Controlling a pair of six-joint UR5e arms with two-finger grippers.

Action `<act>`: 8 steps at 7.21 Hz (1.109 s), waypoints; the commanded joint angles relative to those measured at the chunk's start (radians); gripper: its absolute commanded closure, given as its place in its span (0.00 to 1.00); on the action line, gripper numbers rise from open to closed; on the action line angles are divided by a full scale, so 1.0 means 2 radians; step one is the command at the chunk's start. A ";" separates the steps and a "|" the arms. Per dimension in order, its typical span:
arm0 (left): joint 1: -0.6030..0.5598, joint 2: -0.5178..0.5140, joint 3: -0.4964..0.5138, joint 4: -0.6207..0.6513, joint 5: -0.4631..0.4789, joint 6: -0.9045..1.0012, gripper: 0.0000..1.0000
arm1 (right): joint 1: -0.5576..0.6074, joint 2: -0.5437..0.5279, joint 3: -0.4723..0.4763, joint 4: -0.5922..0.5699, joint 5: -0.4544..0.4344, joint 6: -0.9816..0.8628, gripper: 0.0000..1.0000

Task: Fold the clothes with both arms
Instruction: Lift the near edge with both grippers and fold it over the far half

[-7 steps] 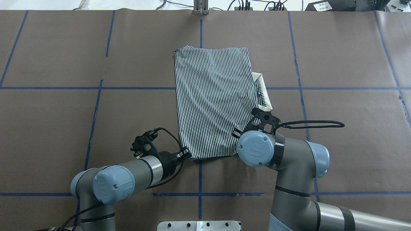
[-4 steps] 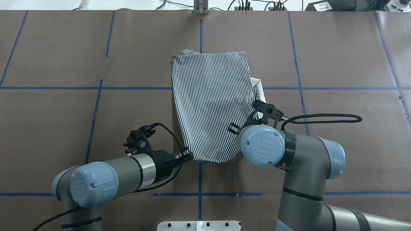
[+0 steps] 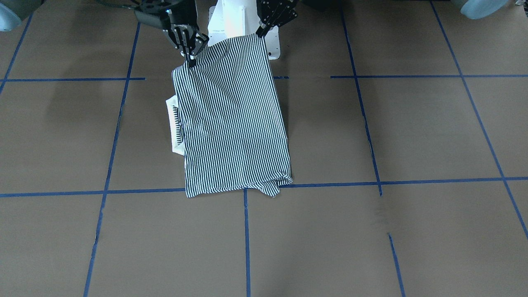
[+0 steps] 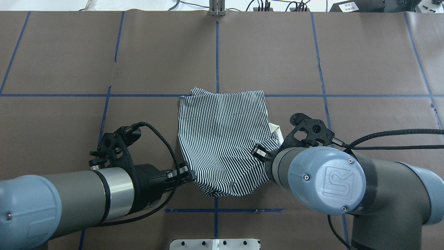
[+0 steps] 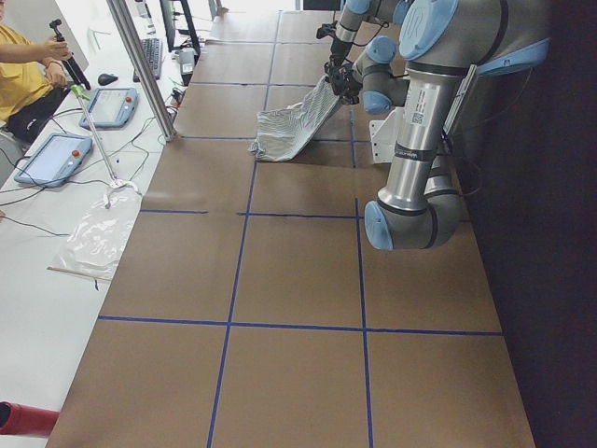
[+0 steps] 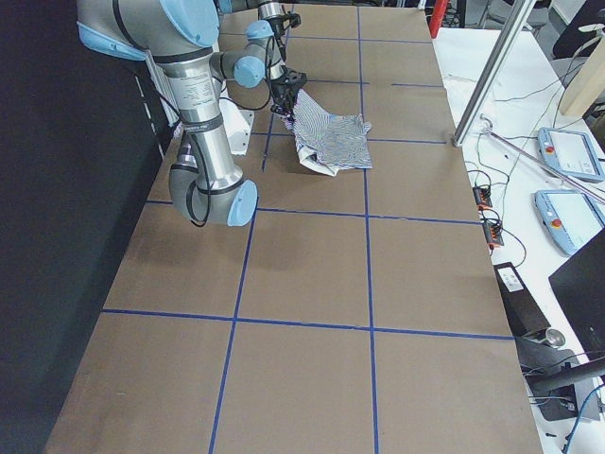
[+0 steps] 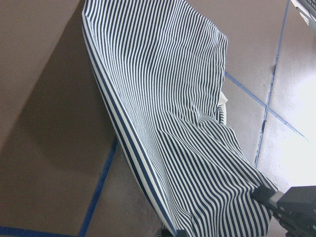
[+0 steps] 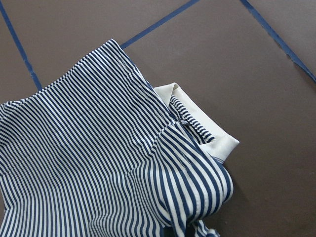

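The clothes are one navy-and-white striped polo shirt (image 4: 222, 139), folded to a narrow panel. Its cream collar (image 4: 276, 127) pokes out on the right side. My left gripper (image 4: 189, 175) is shut on the near left corner and my right gripper (image 4: 258, 151) is shut on the near right corner. Both hold that edge above the table, so the shirt (image 3: 231, 123) slopes down to its far edge, which rests on the brown surface. From across the table the left gripper (image 3: 262, 32) and right gripper (image 3: 190, 62) pinch the raised edge. The right wrist view shows the collar (image 8: 197, 118) close up.
Brown paper with blue tape lines (image 4: 216, 52) covers the table. The white pedestal base (image 3: 239, 24) stands behind the lifted edge. A side bench holds tablets (image 5: 70, 154) and a plastic bag (image 5: 98, 233), with a metal post (image 5: 140, 65) and a person (image 5: 23, 75) nearby.
Both arms have drawn back toward the base and risen with the near edge. The shirt's far edge has slid toward me, from the far square to the blue cross line.
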State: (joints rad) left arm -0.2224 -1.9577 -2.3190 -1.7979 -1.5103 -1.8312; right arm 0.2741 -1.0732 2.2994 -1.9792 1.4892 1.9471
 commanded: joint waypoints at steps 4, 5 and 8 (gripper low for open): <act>-0.075 -0.034 0.068 0.022 -0.003 0.069 1.00 | 0.051 0.044 -0.087 0.002 -0.006 -0.032 1.00; -0.098 -0.050 0.096 0.019 -0.004 0.080 1.00 | 0.065 0.045 -0.132 0.062 -0.006 -0.035 1.00; -0.149 -0.075 0.208 -0.019 -0.003 0.118 1.00 | 0.099 0.079 -0.267 0.152 -0.005 -0.049 1.00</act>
State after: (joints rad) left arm -0.4861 -2.0891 -2.0033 -1.7838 -1.5172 -1.6159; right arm 0.4490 -0.9498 1.8722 -1.7346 1.4785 1.8594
